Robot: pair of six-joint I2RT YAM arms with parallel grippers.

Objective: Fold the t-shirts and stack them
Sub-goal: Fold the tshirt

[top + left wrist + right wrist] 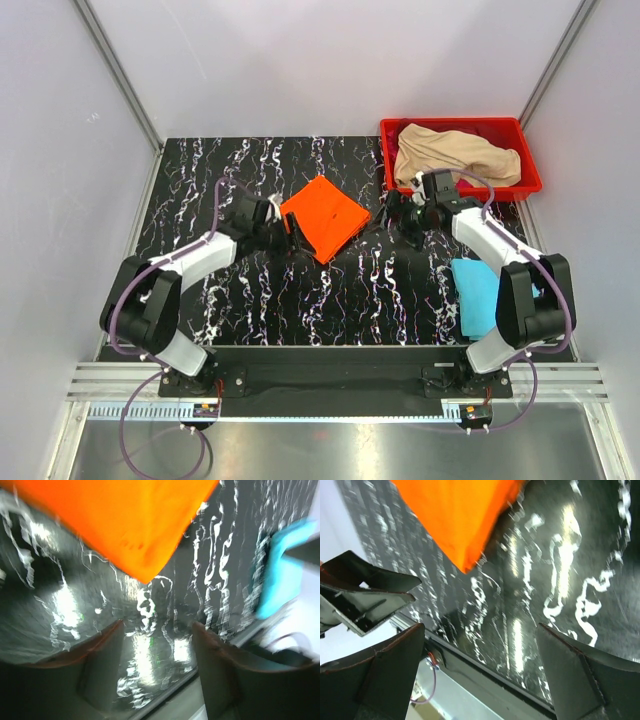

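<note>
The bright orange t-shirt (325,216) lies folded as a diamond on the black marbled table; it also shows in the left wrist view (125,520) and the right wrist view (460,515). My left gripper (291,232) is open and empty just left of it. My right gripper (400,218) is open and empty to its right. The light blue t-shirt (476,296) lies folded near the right arm and shows in the left wrist view (282,575). The beige t-shirt (455,152) lies crumpled in the red bin. The magenta t-shirt is partly in view under it.
The red plastic bin (530,170) stands at the back right corner. White walls with metal frame posts enclose the table (340,300). The arm bases sit on a rail at the near edge.
</note>
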